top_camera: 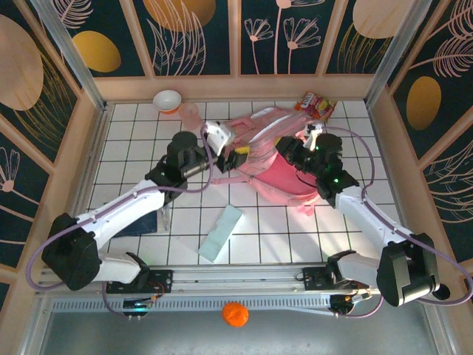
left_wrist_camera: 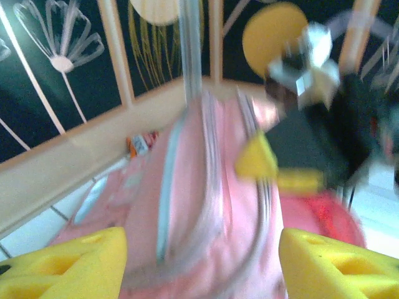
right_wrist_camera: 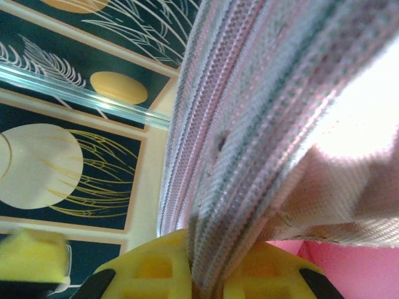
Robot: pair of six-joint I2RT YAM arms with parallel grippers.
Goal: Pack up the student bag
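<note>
Top external view: we see the student bag [top_camera: 270, 166] lying on the far middle of the white tiled bench [top_camera: 185, 214] between the two arms, with the left pincer [top_camera: 238, 153] at its left edge and the right pincer [top_camera: 294, 153] over its right part. From the left wrist we see that pincer's yellow fingers [left_wrist_camera: 68, 265] spread wide apart, the pink fabric lying beyond them and nothing gripped. From the right wrist we see the right pincer's yellow pads pressed together on a striped pink fold of the bag.
</note>
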